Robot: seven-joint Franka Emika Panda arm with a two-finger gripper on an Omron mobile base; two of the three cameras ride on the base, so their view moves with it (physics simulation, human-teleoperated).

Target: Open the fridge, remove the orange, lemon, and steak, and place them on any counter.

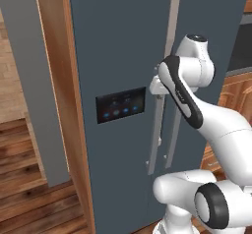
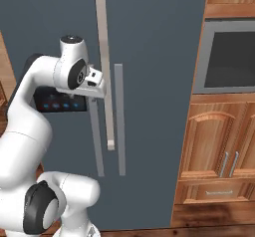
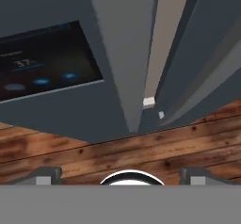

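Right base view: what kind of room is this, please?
Most likely a home kitchen: a tall blue-grey fridge with long handles, a built-in oven set in brown wooden cabinets.

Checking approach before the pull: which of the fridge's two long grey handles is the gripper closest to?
The left door's handle, on the door carrying the blue-lit control panel. The open gripper sits at it; the right door's handle stands clear.

Arm at the fridge doors

The white arm [image 2: 30, 111] rises at lower left, its hand end [image 2: 92, 84] against the dark blue-grey fridge [image 2: 154, 42] beside the long grey handles [image 2: 119, 119], partly covering the black blue-lit panel [image 2: 57, 104]. A pale strip [image 2: 104, 61] runs down between the doors. To the right, wooden cabinets [image 2: 219, 146] sit under a dark oven window [image 2: 231, 57]
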